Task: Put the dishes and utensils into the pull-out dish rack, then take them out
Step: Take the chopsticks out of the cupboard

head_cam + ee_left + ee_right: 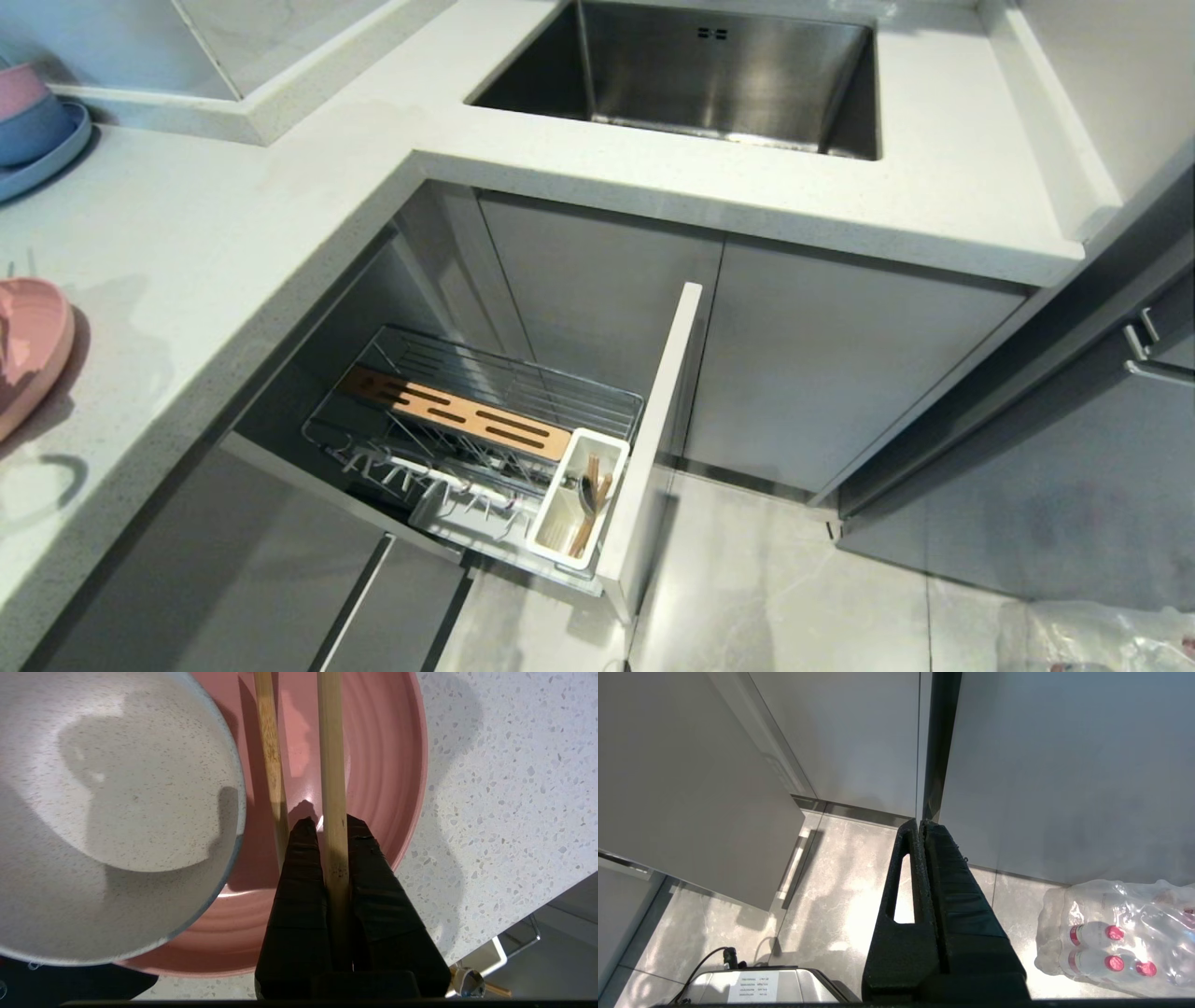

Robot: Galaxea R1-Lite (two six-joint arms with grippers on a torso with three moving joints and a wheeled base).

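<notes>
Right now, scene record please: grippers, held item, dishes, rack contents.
left gripper: shut on one chopstick, above the pink plate
second chopstick: beside it, over the plate; not between the fingers
cream bowl: overlaps the plate
right gripper: shut, empty, parked over the floor
dish rack: pulled out, no dishes
utensil cup: utensils inside
</notes>
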